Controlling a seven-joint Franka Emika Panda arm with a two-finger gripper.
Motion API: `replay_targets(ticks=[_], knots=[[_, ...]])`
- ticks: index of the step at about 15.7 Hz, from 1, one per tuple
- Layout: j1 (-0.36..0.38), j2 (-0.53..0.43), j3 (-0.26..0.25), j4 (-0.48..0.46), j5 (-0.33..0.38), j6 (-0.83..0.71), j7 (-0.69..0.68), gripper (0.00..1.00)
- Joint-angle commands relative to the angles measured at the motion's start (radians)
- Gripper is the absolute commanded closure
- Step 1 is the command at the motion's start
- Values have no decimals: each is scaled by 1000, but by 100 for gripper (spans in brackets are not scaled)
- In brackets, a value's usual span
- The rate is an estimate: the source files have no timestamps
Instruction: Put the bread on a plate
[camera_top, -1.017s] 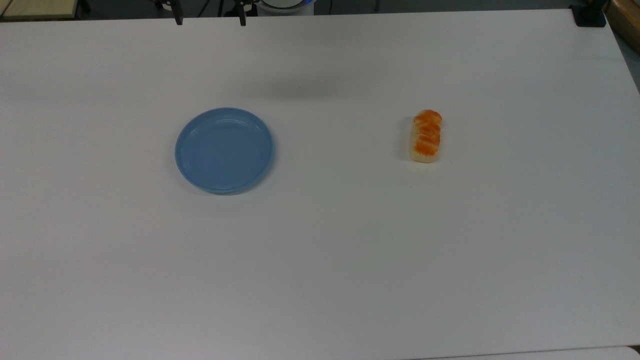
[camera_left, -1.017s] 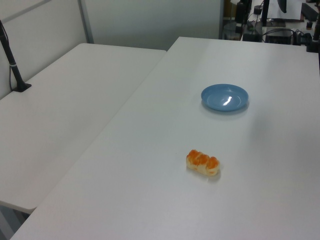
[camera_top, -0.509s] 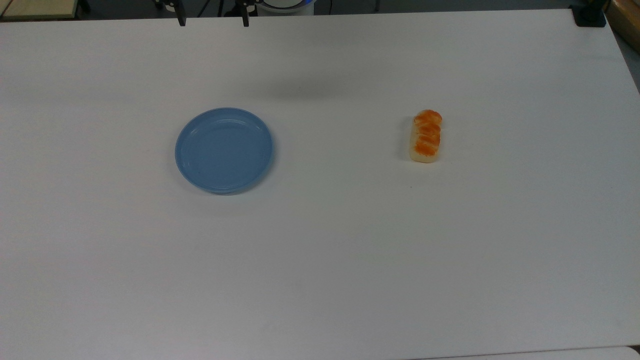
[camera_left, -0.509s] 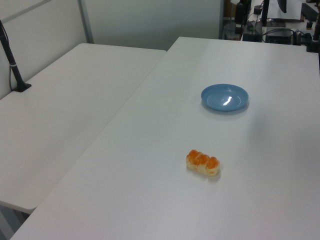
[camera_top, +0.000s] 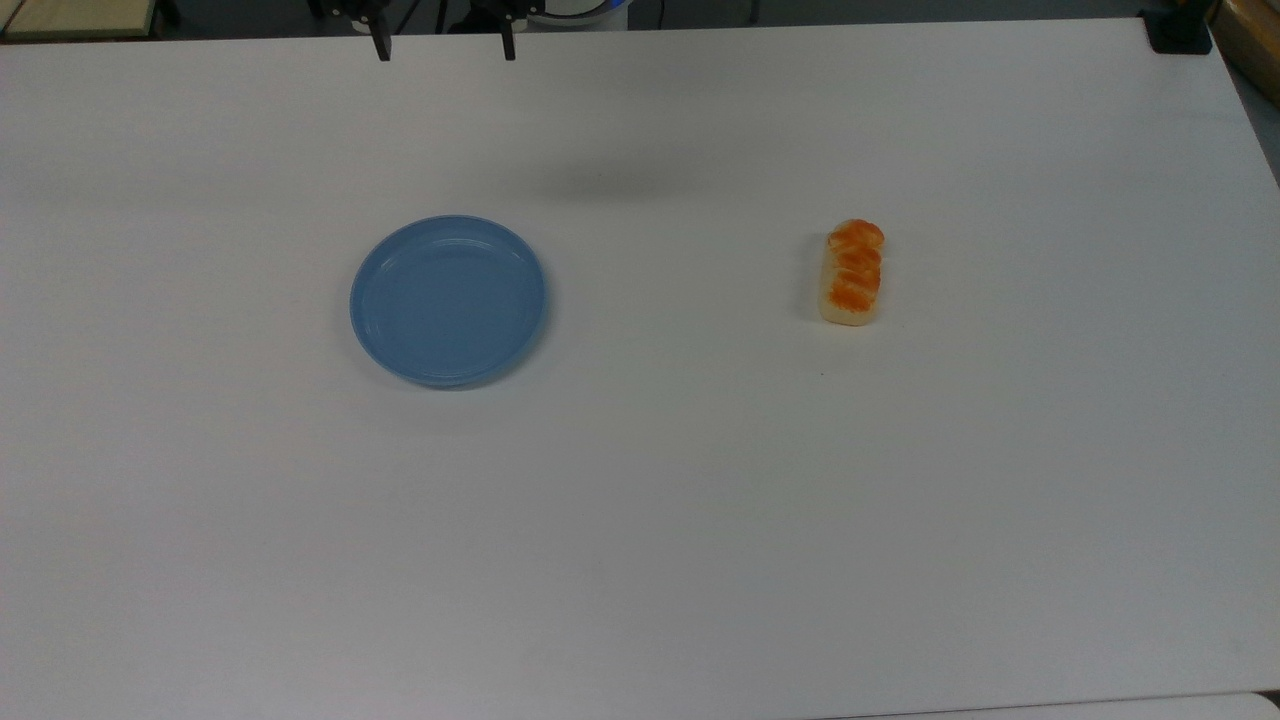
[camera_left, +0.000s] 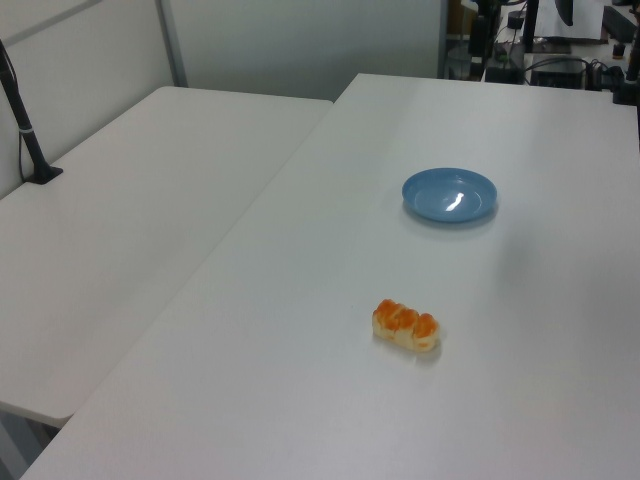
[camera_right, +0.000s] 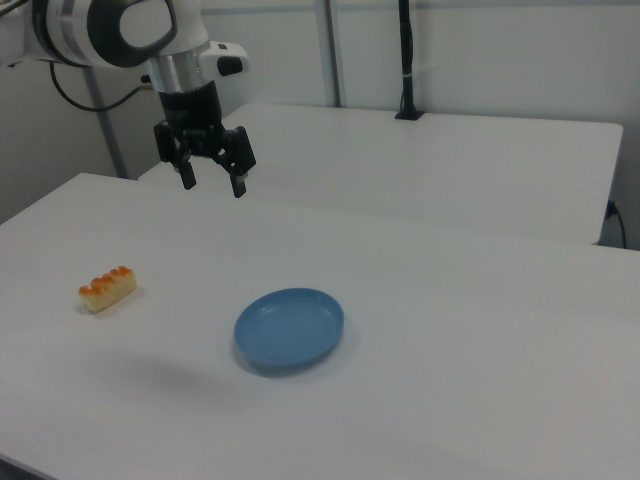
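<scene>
While the small braided bread (camera_top: 852, 272) with its glossy orange-brown top lies on the white table (camera_top: 700, 500), well apart from the round light-blue plastic plate (camera_top: 448, 300), the black gripper (camera_right: 213, 183) hangs high, fingers spread, empty.

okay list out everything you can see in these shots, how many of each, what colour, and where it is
bread: one, orange-brown top with cream sides, lying on the table toward the top view's right, apart from the plate
plate: one, light blue, nothing on it, on the table toward the top view's left
table: one, white, under the bread and plate
second table: one, white, alongside the first at the left view's left
black post: one, standing on the second table's edge at the left view's left
arm: one, white and black, at the right view's upper left
hand: one, black, fingers open, holding nothing, up in the air above the table
</scene>
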Motion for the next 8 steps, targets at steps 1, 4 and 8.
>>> replay_targets(ticks=[1, 4, 8], knots=[[13, -14, 1, -38, 12, 25, 14, 0], [13, -13, 6, -46, 11, 39, 4, 0], [13, -8, 15, -55, 26, 28, 7, 0]])
